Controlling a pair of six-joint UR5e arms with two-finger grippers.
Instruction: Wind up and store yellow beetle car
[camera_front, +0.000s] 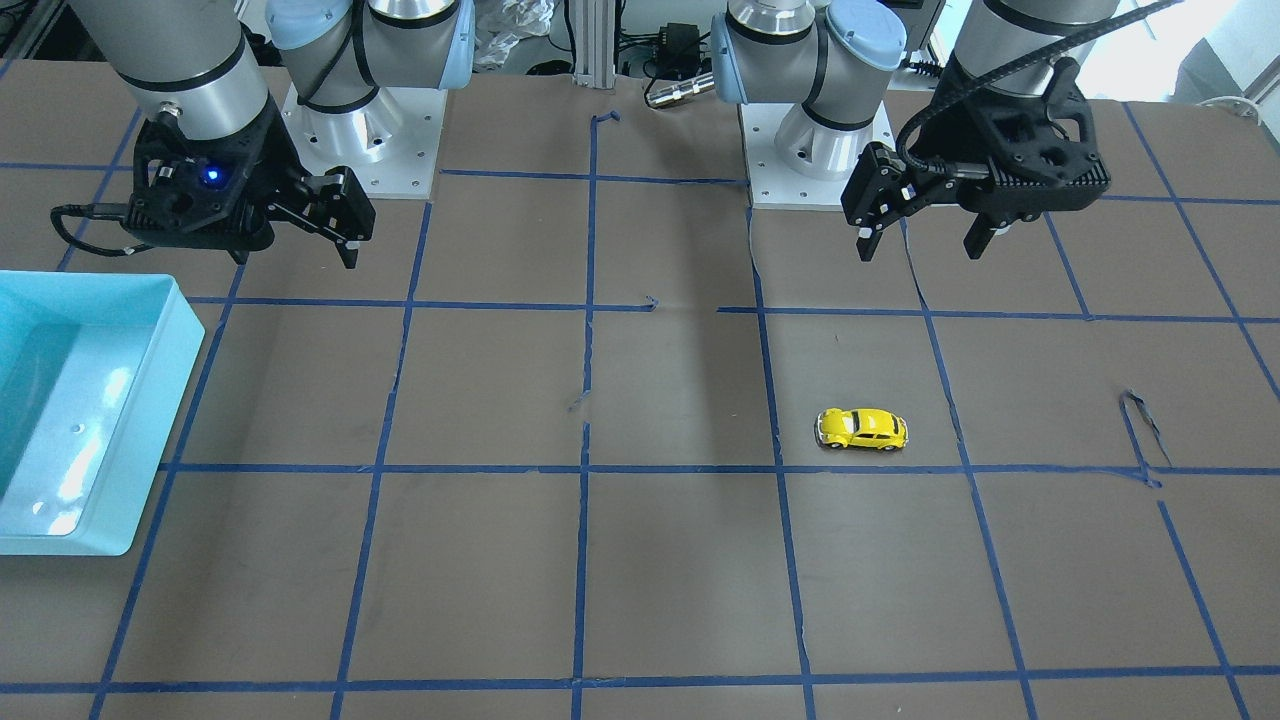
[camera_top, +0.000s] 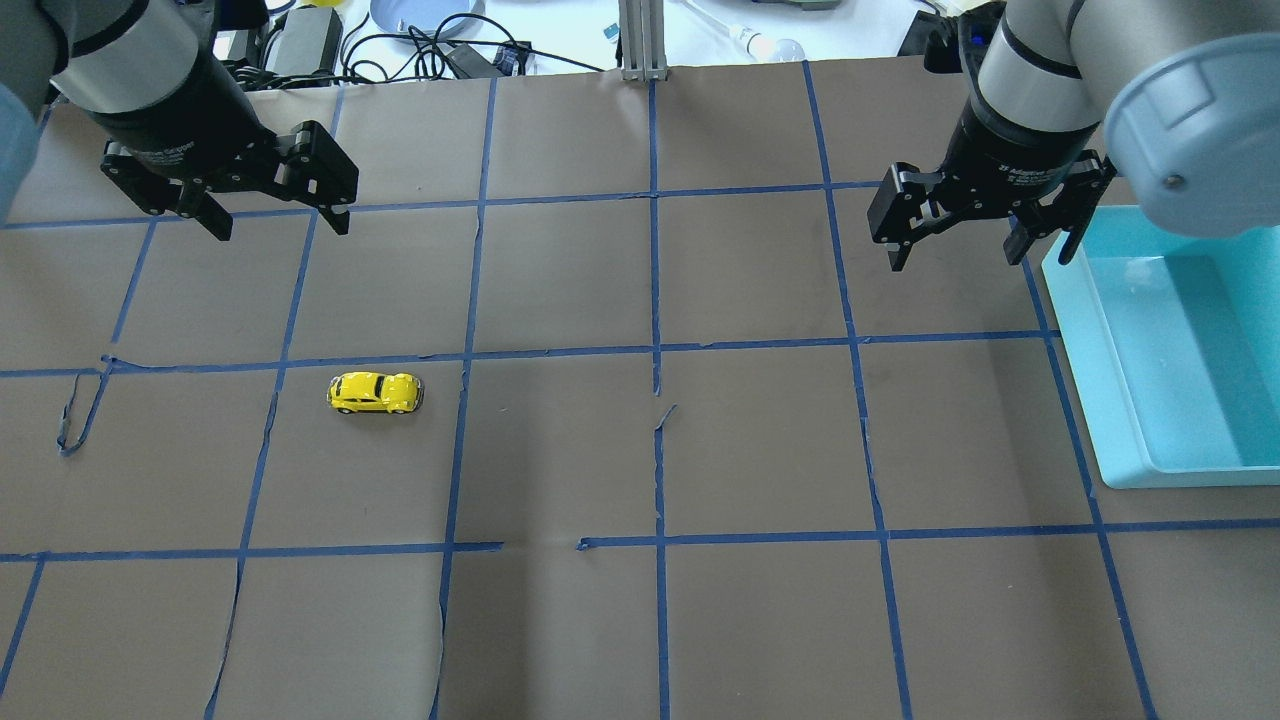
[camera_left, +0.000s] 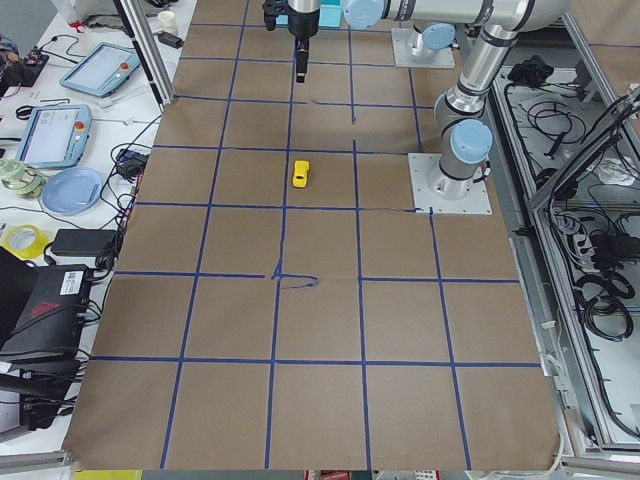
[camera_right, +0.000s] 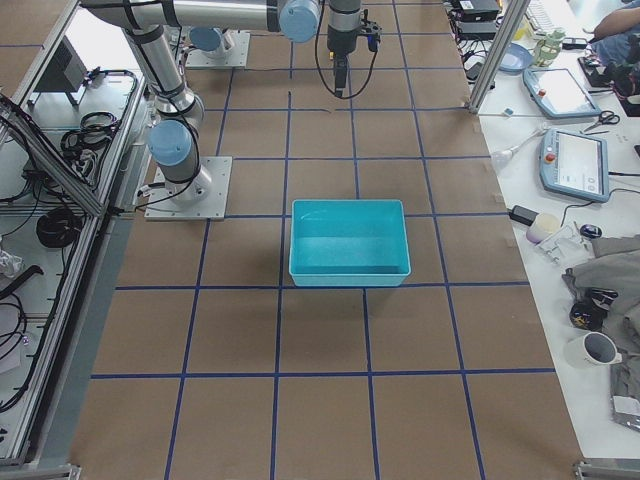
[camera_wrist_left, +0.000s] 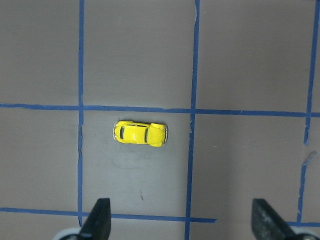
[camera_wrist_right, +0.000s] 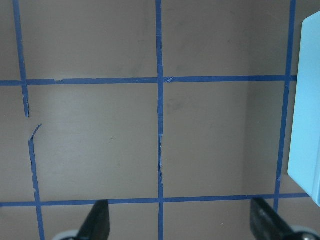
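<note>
One yellow beetle car (camera_front: 862, 428), one bin (camera_front: 165, 390); left end effector (camera_front: 920, 252), right end effector (camera_top: 955, 260) both spread.

Table (camera_top: 560, 630) papered brown, gridded with blue tape (camera_top: 655, 280); white bench (camera_left: 112, 100) alongside, strewn with pendants (camera_left: 52, 133), plate (camera_left: 72, 190); cables (camera_left: 590, 290) opposite; bright, even light.

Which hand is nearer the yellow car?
The left hand: the yellow beetle car sits in its half and shows in its wrist view. The right hand hangs far off, beside the blue bin.
</note>
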